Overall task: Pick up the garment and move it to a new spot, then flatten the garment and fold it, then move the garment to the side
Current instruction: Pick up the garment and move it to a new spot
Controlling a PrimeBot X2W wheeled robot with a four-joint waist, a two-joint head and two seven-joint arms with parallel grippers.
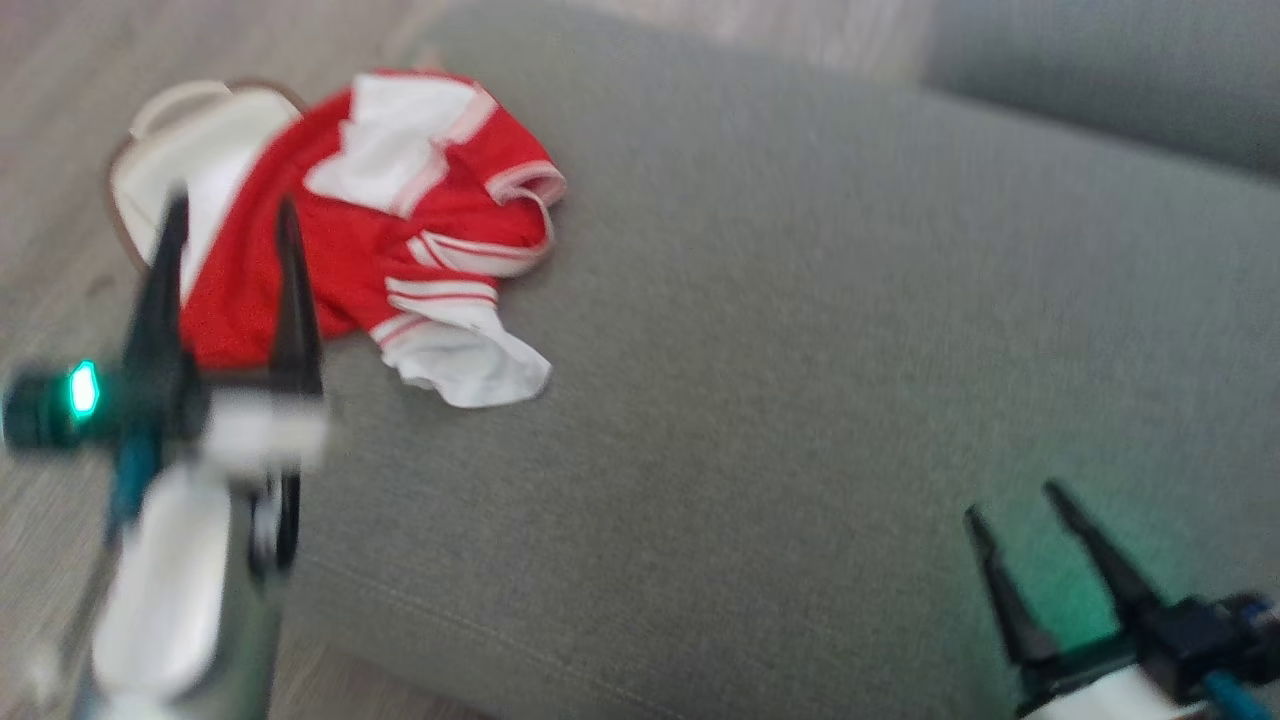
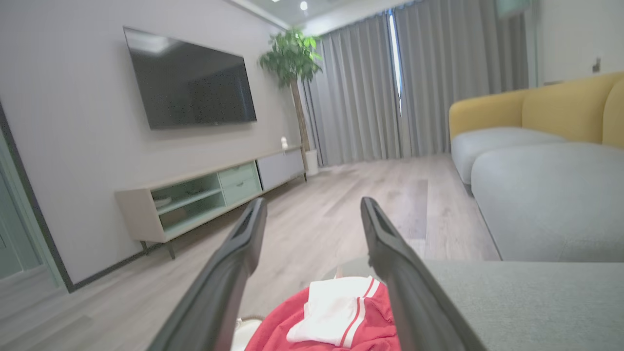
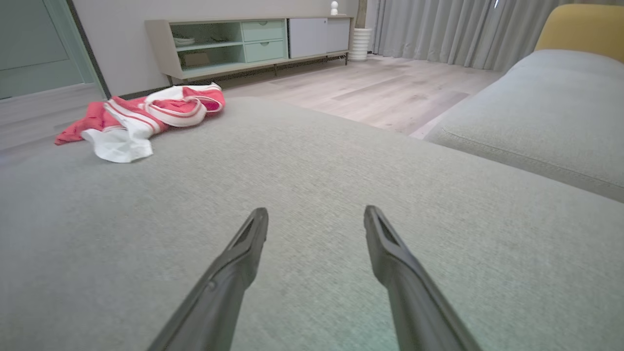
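Left gripper is open: two long dark fingers spread wide, nothing between them. The head view is blurred.

The garment (red, with white panels and striped trim) lies crumpled just ahead of the left gripper's fingertips and a little to their right, on a corner of the grey cushion. In the head view the fingertips overlap the garment's near-left edge, but whether they touch it cannot be told. In the left wrist view the garment sits low between the two fingers and below them, red cloth with a white folded panel on top.

One side of the garment hangs past the cushion's edge onto a white round thing, just beyond the left gripper's left finger. That thing stands on the wooden floor; what it is cannot be told.

Right gripper is open too, with nothing held. It is over bare cushion and well apart from the garment. In the right wrist view the garment is far ahead of this gripper and off to its left, with flat grey fabric under and ahead of the fingers. A second grey cushion lies to this gripper's right, a strip of floor between the two.

Ahead of the left gripper, across the room, are a wall TV, a low cabinet, a potted plant, grey curtains and a yellow sofa back off to the right.
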